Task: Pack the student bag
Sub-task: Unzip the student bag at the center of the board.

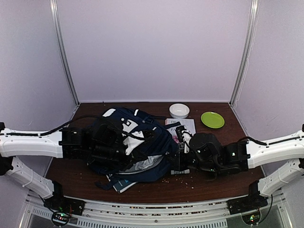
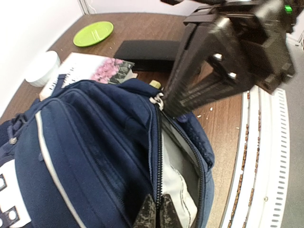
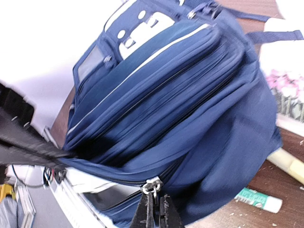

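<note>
From above, the student bag [image 1: 152, 142] lies mid-tabletop [image 1: 80, 178], with a white bowl [image 1: 179, 110] and a green plate [image 1: 212, 119] far right of it. In the left wrist view, the left gripper [image 2: 154, 214] has its jaws closed on the bag's zip edge. In the right wrist view, the right gripper [image 3: 154, 209] has its jaws pinched shut on the zipper pull [image 3: 152, 186].

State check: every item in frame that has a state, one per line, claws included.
student bag: lying on the table, main zip part open, grey lining showing
left claw: shut on the bag's opening edge
right claw: shut on the zipper pull
bowl: upright, looks empty
green plate: flat, empty
book: closed, flat
black case: closed, flat
glue stick: lying on its side
</note>
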`<control>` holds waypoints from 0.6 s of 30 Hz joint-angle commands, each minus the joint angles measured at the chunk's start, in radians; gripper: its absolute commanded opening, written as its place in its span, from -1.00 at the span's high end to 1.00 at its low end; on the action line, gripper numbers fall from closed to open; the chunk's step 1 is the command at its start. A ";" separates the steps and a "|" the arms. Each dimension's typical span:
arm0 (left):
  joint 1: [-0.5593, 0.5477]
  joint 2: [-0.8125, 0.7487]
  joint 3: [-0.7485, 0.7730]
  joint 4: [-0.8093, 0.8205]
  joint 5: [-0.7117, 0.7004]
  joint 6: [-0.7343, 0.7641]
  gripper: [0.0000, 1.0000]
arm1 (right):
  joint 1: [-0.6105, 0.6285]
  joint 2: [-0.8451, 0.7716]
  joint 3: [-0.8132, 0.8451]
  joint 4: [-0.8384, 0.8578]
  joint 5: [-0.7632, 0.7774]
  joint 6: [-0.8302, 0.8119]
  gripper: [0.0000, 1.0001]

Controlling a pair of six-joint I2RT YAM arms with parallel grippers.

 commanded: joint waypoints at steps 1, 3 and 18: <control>-0.010 -0.098 -0.020 -0.059 -0.038 -0.006 1.00 | -0.062 -0.019 0.036 -0.143 0.125 0.015 1.00; -0.018 -0.129 -0.026 -0.082 -0.031 -0.007 1.00 | -0.088 -0.011 0.064 -0.162 0.135 0.007 1.00; -0.025 -0.318 -0.116 -0.164 -0.077 -0.058 1.00 | -0.259 0.029 0.157 -0.216 0.117 -0.080 1.00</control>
